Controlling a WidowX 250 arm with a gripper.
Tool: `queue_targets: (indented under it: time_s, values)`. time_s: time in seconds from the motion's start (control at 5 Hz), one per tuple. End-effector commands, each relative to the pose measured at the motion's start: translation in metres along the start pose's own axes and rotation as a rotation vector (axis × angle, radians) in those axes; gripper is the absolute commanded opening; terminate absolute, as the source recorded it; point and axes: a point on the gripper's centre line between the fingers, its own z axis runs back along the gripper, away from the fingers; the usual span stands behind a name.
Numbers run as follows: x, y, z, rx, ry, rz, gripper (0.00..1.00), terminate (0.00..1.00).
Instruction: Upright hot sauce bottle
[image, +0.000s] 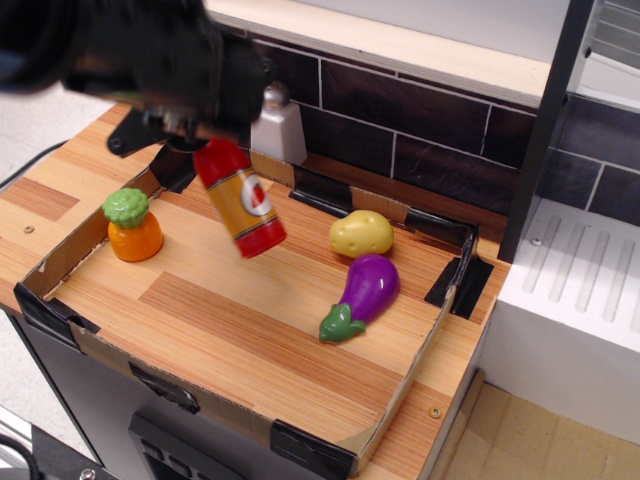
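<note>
The hot sauce bottle (240, 200) is a glossy red toy bottle with an orange-yellow label and a red-and-white emblem. It hangs in the air above the wooden tray (240, 330), tilted, with its wide base down and to the right. My black gripper (205, 140) is shut on the bottle's narrow neck end, which is hidden between the fingers. The arm above it is blurred by motion.
A carrot toy (132, 224) stands at the tray's left. A yellow potato (361, 234) and a purple eggplant (360, 297) lie at the right. A white shaker with a silver dome top (277, 120) stands against the dark tiled wall behind the tray.
</note>
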Motion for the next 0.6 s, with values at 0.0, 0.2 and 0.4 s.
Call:
queue_targets:
  time_s: [0.0,0.2,0.4]
  values:
    - [-0.008,-0.009,-0.006,-0.099,-0.174,-0.016,0.00,0.00]
    - [-0.005,-0.012,-0.015,-0.132,-0.260,-0.026,0.00,0.00]
    - [-0.003,-0.009,-0.022,-0.157,-0.357,-0.075,0.00,0.00]
